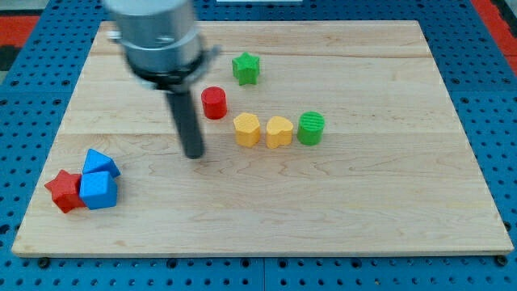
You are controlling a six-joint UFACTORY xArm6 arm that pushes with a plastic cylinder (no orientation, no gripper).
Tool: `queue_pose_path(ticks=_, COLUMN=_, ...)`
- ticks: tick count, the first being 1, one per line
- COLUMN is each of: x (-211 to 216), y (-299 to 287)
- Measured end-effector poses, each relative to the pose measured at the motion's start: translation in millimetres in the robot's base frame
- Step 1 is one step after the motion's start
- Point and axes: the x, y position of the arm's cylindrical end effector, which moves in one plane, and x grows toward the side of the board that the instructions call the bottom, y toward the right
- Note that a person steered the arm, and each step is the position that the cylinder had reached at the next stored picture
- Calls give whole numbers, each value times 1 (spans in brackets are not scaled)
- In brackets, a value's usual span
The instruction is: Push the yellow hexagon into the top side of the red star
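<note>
The yellow hexagon (247,128) lies near the board's middle, with a yellow heart-shaped block (279,131) just to its right, a small gap between them. The red star (65,191) lies at the board's lower left, pressed against a blue cube (98,191). My tip (194,153) rests on the board to the left of the yellow hexagon and slightly below it, about a block's width of bare wood between them. The rod rises to the grey arm body (155,36) at the view's top.
A blue triangular block (100,162) sits just above the blue cube. A red cylinder (214,103) stands up and left of the hexagon. A green star (245,68) lies near the top. A green cylinder (310,128) stands just right of the heart, not touching it.
</note>
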Motion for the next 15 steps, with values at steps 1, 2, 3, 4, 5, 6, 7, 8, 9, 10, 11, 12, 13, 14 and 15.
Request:
queue_pose_path(ticks=1, x=3, y=43)
queue_pose_path(ticks=2, x=12, y=83)
queue_pose_path(ticks=3, x=-3, y=145)
queue_pose_path(ticks=4, x=-24, y=140)
queue_pose_path(ticks=5, x=-35, y=109)
queue_pose_path(ticks=6, x=-35, y=52)
queue_pose_path(ticks=7, x=-35, y=5)
queue_pose_path(ticks=8, x=-35, y=-38)
queue_pose_path(ticks=9, x=-45, y=-16)
queue_pose_path(ticks=10, x=-52, y=-58)
queue_pose_path(ticks=11, x=-66, y=-100)
queue_pose_path(ticks=12, x=-67, y=-124)
queue_pose_path(ticks=13, x=-44, y=-121)
queue_pose_path(ticks=14, x=-35, y=-114)
queue_pose_path(ticks=15, x=-34, y=-89)
